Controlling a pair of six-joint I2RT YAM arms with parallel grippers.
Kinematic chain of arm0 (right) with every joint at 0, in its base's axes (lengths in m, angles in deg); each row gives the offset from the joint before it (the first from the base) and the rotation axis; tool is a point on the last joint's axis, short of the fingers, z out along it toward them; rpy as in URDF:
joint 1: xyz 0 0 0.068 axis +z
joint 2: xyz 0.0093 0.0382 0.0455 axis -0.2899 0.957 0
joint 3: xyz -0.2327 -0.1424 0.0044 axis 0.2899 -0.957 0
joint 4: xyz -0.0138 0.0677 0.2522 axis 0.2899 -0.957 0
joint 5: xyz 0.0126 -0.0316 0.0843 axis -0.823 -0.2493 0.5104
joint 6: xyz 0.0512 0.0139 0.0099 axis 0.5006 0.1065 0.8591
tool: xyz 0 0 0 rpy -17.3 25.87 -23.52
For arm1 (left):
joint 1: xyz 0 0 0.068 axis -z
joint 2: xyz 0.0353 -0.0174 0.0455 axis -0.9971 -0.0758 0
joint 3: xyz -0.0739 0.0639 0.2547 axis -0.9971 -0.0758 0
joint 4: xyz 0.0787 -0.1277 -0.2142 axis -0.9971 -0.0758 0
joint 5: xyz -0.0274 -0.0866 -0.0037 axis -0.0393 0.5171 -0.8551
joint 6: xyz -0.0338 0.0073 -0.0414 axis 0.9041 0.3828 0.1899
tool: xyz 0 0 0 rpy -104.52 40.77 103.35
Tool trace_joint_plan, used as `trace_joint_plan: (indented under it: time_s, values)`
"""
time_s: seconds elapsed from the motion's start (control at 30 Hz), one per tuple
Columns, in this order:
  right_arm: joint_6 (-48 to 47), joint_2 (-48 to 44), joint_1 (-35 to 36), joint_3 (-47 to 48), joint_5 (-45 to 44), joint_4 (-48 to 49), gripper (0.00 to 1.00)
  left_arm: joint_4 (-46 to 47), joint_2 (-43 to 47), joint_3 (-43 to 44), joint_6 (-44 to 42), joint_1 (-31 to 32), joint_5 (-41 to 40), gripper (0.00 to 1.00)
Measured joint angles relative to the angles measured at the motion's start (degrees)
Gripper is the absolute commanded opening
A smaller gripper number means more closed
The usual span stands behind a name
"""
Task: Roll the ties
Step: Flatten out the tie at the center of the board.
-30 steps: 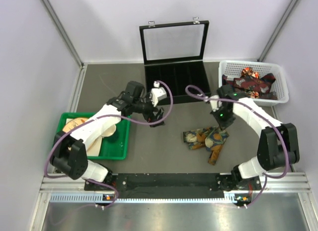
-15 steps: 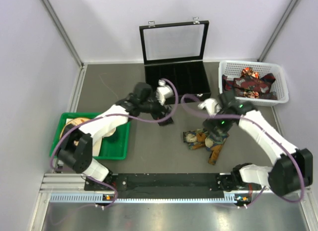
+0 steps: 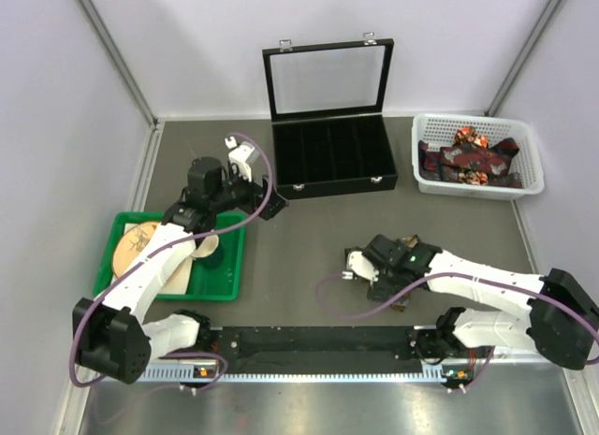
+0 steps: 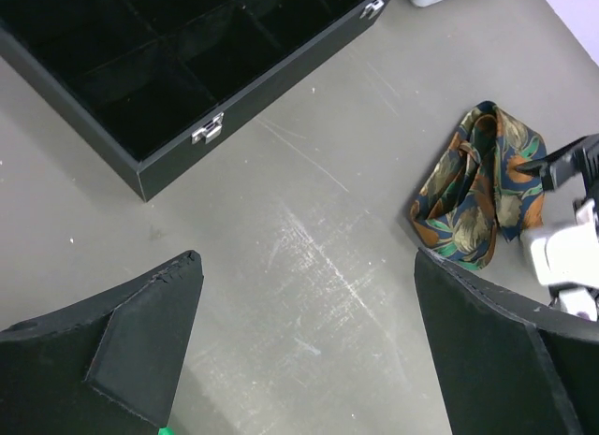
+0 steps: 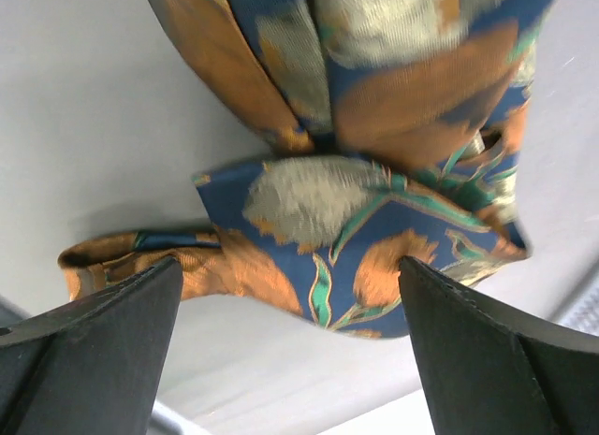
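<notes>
On the table (image 3: 309, 229), the black case (image 3: 332, 154) stands open at 12 o'clock. The white basket (image 3: 440, 126) at 2 o'clock holds ties (image 3: 468, 159). One bunched tie (image 4: 482, 196) lies at 5 o'clock between the wide-spread jaws of the right gripper (image 5: 290, 295), not gripped. The left gripper (image 4: 309, 295), at 10 o'clock, is spread wide and holds nothing.

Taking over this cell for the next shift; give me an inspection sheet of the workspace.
Surface: grey table, scuffed, nothing spilled.
Job's things: one tie bunched on the table, unrolled; more ties in the basket.
Clutter: open case, looks empty; green tray with wooden items.
End effectors: left end effector open above bare table; right end effector open over the tie.
Cables: purple cables hang in loose loops.
Surroundings: pale walls, nothing else seen.
</notes>
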Motion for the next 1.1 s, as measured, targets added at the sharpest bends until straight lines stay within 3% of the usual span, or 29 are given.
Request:
trace_joint_plan:
  time_s: [0.1, 0.2, 0.3, 0.37, 0.4, 0.47, 0.57, 0.83, 1.07, 1.1]
  values:
    - [0.0, 0.5, 3.2, -1.1, -3.5, 2.6, 0.96, -0.3, 0.1, -0.3, 0.4, 0.0, -0.7, 0.99]
    - [0.2, 1.9, 3.7, -1.1, -6.9, 5.3, 0.86, -0.6, 0.0, -0.7, 0.6, 0.0, -0.7, 0.99]
    - [0.6, 3.3, 3.8, -1.2, -10.1, 7.8, 0.7, -0.6, -0.7, -0.7, 0.8, 0.0, -0.5, 0.99]
    - [1.1, 3.3, 3.8, -1.2, -11.2, 8.4, 0.49, -0.6, -1.3, -0.7, 0.7, 0.0, 0.2, 0.99]
    - [1.5, 3.1, 3.7, -1.1, -11.7, 8.4, 0.27, -0.6, -1.7, -0.7, 0.7, 0.0, 0.8, 0.99]
    - [1.8, 2.2, 3.4, -1.1, -12.6, 8.2, 0.0, -0.7, -2.3, -0.7, 0.5, 0.0, 1.5, 0.99]
    - [1.1, -0.3, -0.1, -1.1, -12.9, 8.7, 0.0, -0.7, -2.9, -0.7, -0.1, 0.0, 2.4, 0.99]
    - [-3.1, -2.1, -27.0, 2.0, -7.6, 9.4, 0.0, -1.3, -6.1, -0.2, -4.8, 1.8, 4.8, 0.91]
    - [-3.1, -0.6, -43.3, 6.4, 4.0, 8.0, 0.0, -3.4, -12.2, 4.8, -20.3, 19.9, 1.6, 0.88]
    - [-3.1, 0.3, -45.4, 6.9, 5.4, 7.6, 0.04, -3.7, -13.5, 5.8, -22.0, 22.3, 1.2, 0.88]
